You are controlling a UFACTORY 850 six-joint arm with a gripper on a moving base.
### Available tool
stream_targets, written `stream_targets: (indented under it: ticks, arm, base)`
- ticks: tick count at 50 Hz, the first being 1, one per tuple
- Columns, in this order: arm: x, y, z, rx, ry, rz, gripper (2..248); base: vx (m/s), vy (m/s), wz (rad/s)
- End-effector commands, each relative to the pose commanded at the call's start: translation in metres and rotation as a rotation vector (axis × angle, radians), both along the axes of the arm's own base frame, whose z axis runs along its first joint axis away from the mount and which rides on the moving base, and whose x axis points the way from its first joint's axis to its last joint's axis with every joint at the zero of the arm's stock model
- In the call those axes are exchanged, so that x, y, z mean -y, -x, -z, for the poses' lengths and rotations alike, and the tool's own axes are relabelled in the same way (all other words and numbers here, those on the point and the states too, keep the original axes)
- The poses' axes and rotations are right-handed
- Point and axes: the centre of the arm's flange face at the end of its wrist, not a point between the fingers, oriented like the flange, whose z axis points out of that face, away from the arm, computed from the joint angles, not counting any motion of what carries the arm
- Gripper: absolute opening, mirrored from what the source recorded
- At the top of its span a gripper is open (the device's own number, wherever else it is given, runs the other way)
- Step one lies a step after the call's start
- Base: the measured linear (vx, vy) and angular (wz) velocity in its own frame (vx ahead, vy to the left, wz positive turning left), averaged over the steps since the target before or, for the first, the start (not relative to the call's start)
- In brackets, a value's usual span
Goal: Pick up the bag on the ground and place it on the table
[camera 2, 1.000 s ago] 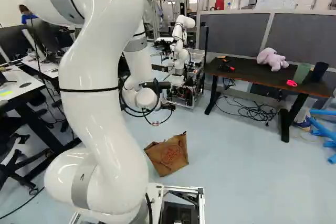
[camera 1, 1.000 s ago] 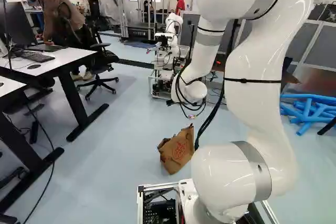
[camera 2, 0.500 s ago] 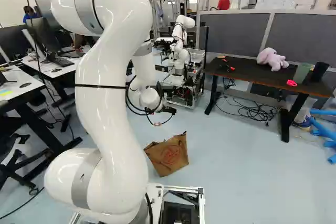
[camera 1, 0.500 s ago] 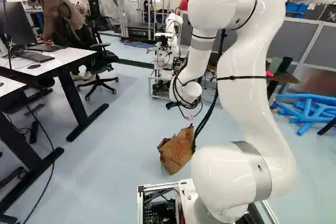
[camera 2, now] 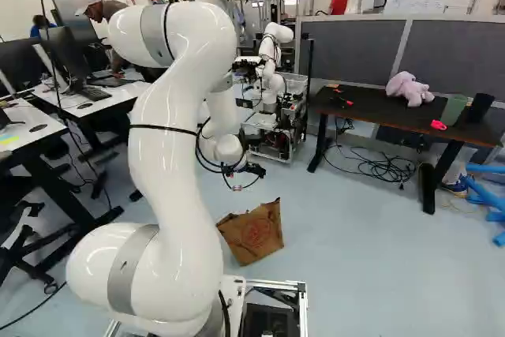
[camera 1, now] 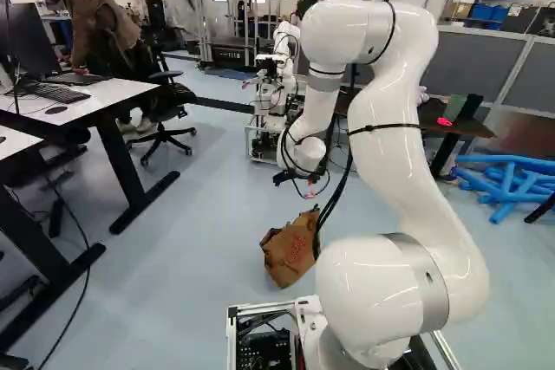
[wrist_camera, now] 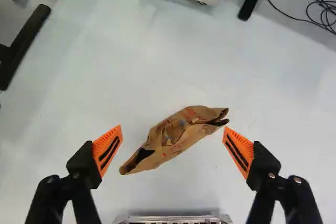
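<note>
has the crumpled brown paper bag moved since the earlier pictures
No. In the right base view, the bag lies at the same spot on the pale floor, unshifted against the dark brown table.

In the left base view, black cables (camera 1: 334, 200) partly hide the bag (camera 1: 289, 250).

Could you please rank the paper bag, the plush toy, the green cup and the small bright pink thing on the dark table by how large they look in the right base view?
1. Paper bag
2. Plush toy
3. Green cup
4. Bright pink thing
</note>
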Motion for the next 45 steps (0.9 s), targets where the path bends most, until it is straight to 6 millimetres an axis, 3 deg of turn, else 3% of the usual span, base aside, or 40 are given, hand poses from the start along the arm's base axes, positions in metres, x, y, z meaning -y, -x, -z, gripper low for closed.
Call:
stream_targets:
  ticks: [28, 45]
  arm:
    - [0.001, -0.005, 0.043, -0.13, -0.017, 0.107, 247]
    - [0.001, -0.007, 0.068, -0.173, -0.075, 0.26, 247]
  base:
    - [0.0, 0.0, 0.0]
    - [0.0, 0.0, 0.0]
